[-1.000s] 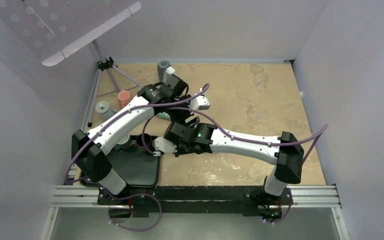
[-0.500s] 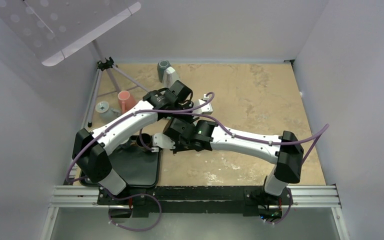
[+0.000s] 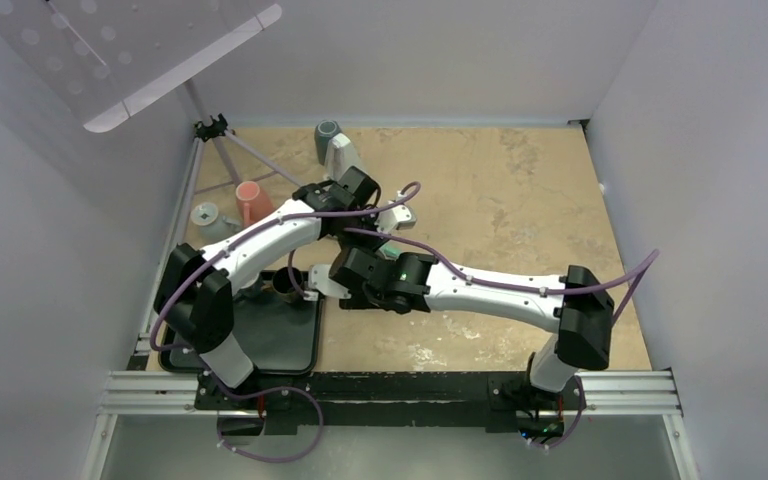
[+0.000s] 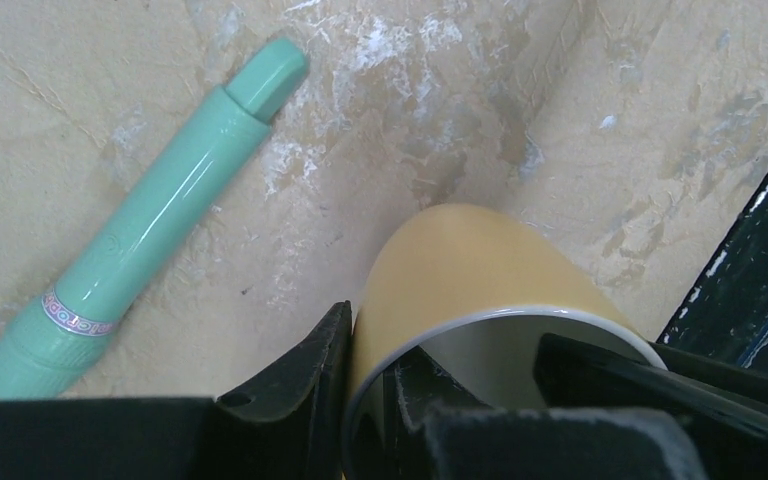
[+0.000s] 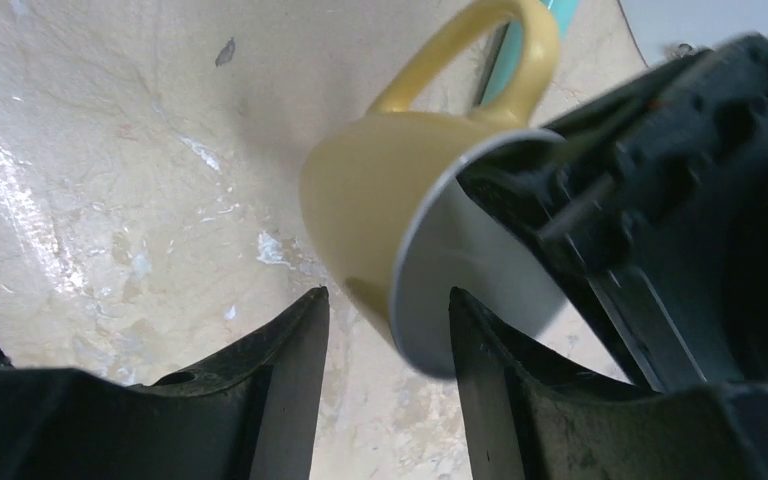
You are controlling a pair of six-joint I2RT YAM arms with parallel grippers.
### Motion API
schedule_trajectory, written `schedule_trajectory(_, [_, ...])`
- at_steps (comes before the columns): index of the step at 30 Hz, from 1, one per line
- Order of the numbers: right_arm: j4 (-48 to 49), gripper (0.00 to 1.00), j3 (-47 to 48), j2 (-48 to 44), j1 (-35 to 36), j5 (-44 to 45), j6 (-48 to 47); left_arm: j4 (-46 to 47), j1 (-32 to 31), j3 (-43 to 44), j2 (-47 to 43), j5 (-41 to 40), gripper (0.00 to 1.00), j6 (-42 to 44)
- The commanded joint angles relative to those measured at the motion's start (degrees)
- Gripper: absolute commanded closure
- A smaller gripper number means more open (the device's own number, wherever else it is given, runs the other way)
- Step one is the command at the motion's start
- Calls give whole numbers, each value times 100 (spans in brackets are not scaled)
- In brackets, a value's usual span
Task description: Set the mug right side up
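Observation:
The yellow mug point(image 4: 470, 260) with a pale grey inside hangs tilted over the tan tabletop. My left gripper point(image 4: 370, 345) is shut on its wall, one finger outside and one inside the rim. In the right wrist view the mug point(image 5: 370, 190) lies just beyond my right gripper point(image 5: 388, 300), handle pointing away and mouth turned toward the left arm. That gripper is open, and its fingers point(image 5: 290, 350) flank the rim's lower edge without pinching it. In the top view both wrists cross mid-table and hide the mug.
A mint-green tube point(image 4: 150, 220) lies on the table behind the mug. A black tray point(image 3: 270, 335) with a dark cup point(image 3: 285, 283) sits near left. A pink cup point(image 3: 250, 200), a grey cup point(image 3: 205, 215), a grey-green mug point(image 3: 327, 135) and a tripod point(image 3: 215, 130) stand at back left.
My left gripper has closed on the mug's wall. My right gripper has opened and let the mug go. My left wrist moved down.

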Motion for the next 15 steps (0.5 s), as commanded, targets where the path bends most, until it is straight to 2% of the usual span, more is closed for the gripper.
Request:
schedule_trajectory(1, [213,49,-13,-722,-26,179,578,241,324,46,21,-7,100,-116])
schedule_trajectory(8, [622,49,-242,-1506,-33,-434,758,-558,1046,660,-192,43,100,-67])
schedule_trajectory(15, [1474,48,-659,-2181,-111,-808,816,-1869,2313,1070,-1197,-64,100,158])
